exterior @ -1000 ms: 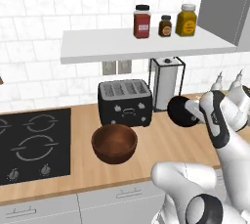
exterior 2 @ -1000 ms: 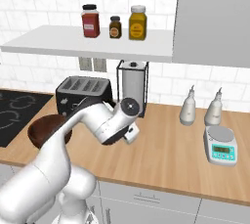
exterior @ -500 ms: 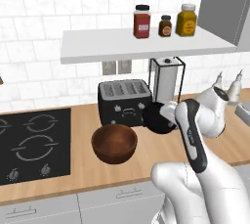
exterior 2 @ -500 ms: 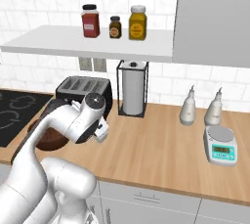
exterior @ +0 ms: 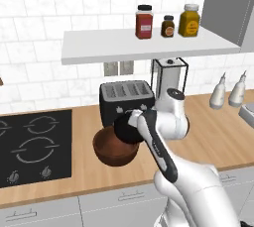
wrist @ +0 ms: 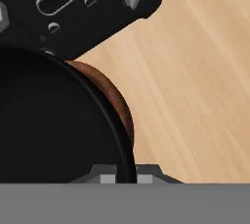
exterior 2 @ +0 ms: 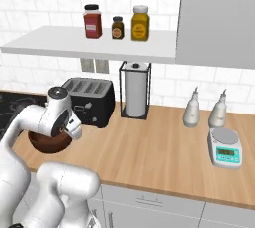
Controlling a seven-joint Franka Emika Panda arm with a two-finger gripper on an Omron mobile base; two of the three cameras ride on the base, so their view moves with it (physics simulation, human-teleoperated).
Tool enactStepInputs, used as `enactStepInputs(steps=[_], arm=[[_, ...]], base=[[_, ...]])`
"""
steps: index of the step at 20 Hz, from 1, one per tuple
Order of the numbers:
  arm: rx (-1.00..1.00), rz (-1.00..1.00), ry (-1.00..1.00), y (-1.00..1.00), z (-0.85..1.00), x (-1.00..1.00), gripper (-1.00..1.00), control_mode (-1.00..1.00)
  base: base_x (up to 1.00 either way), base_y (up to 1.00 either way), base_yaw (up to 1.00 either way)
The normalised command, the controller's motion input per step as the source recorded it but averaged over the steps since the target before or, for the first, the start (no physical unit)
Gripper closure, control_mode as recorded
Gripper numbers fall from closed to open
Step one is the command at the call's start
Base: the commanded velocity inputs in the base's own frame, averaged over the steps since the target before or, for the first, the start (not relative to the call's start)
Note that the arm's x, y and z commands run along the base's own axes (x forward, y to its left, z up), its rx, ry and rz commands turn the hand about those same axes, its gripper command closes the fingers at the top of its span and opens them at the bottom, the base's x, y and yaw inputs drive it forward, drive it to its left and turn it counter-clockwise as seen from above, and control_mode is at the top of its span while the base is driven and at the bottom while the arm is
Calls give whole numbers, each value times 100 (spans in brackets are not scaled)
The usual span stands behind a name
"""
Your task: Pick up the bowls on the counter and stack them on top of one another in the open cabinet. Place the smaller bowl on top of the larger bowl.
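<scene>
A glossy white arm point(exterior: 171, 122) is seen, built of thick rounded segments with smooth, bulging casings. Dark grey bands are shown at the joints between the segments. A round dark cap point(exterior 2: 57, 92) with a lighter ring is set on the end of one joint housing. The link point(exterior: 159, 147) behind the jaws is edged with a dark strip along its length. A small dark fitting point(exterior 2: 73, 124) is set into the white housing close to the jaws. No cables can be made out.
</scene>
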Motion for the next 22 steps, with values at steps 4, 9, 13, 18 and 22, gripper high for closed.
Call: enactStepInputs(steps=[4, 9, 13, 18, 22], arm=[[-14, 0, 15, 72, 0, 42, 100, -100], [-5, 1, 11, 29, -4, 59, 100, -100], [0, 5, 11, 0, -3, 33, 100, -100], [-1, 2, 9, 4, -17, 11, 100, -100], [-5, 1, 5, 6, -27, 0, 100, -100]], base=[[0, 0, 0], [0, 0, 0], [0, 0, 0], [0, 0, 0], [0, 0, 0]])
